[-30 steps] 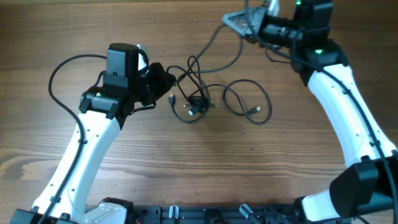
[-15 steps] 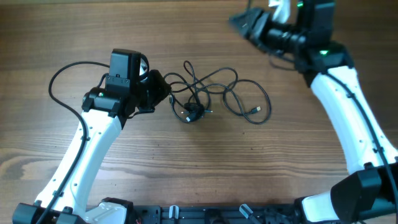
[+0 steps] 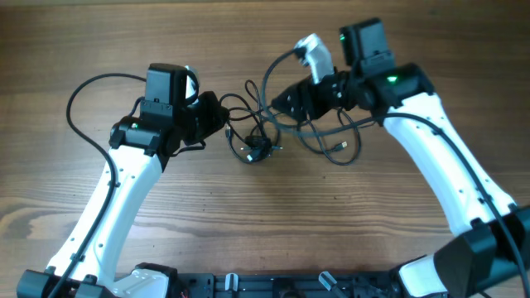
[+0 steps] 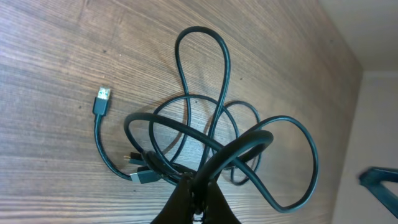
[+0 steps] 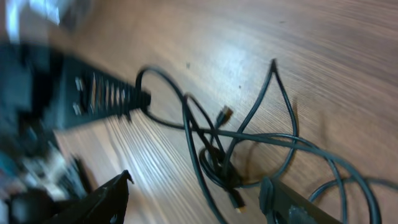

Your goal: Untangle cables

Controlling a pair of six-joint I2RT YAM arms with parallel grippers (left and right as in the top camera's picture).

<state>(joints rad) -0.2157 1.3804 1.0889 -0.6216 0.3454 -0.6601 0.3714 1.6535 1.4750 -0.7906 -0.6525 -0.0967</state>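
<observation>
The thin black cables [image 3: 273, 124] lie near the middle of the brown wood-grain counter [image 3: 248, 223], between my two arms — glossy cords looping over one another, knotted tightest at a small clump of plugs, with a wider loop trailing toward my right side. In my left wrist view one tall narrow loop [image 4: 202, 81] stands out from the bundle, and a free end with a flat metal plug [image 4: 102, 99] lies apart on the wood. How many cords there are I cannot tell, they cross too often; I count at least three small plug ends.

My left gripper [image 3: 217, 117] is clenched on a strand at the tangle's left edge — my wrist view shows the cord pinched where the jaws meet. My right gripper [image 3: 280, 103] hangs over the tangle's upper right with its jaws spread, both fingers framing the cords without touching them.

Bare wood stretches all round the bundle, widest toward the near edge
</observation>
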